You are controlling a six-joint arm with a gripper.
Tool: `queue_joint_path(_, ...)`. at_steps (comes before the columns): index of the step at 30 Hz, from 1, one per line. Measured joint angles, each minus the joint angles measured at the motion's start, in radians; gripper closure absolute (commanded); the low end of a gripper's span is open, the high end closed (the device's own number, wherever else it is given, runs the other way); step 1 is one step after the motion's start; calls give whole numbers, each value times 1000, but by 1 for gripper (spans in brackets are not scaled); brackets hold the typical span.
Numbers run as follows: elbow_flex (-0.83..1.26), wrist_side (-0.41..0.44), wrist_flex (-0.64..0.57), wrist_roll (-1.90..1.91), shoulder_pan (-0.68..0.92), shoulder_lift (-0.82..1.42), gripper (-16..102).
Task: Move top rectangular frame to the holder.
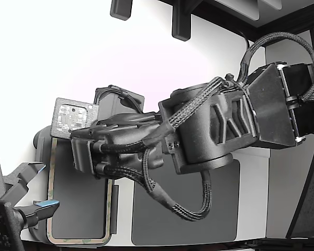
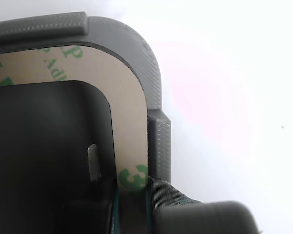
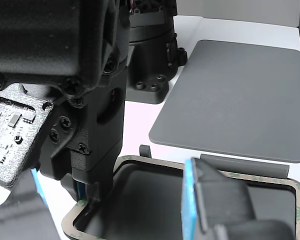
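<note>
The arm (image 1: 220, 125), a bulky black body trailing braided cable looms, reaches across the white table (image 1: 94, 47) toward the exterior view's left. Beside it, to that view's right, lies a dark grey mat (image 3: 240, 95), flat, solid and faintly textured, well apart from the work.

At the left sits the holder (image 2: 136, 48), a dark grey rounded-rectangle tray of ribbed printed plastic with small raised tabs on its rim. The top rectangular frame (image 2: 132, 126) already lies inside that rim: a thin, flat tan outline with green lettering and an open centre, its curved corner nested just within the holder's corner.

The gripper (image 2: 129, 207) is down at the frame's edge, and the wrist view shows the strip running between its fingers, so it appears clenched on the frame, though the contact itself is partly hidden.

The placing step looks nearly done. The next move, I judge, calls for letting go cleanly and lifting straight up, so the light frame is not dragged off its seat.
</note>
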Motion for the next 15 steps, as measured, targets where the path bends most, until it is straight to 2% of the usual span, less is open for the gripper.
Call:
queue_joint_path(10,11,-2,-3,-5,0,0,96)
queue_joint_path(15,12,-3,-8,-9,0,2,91)
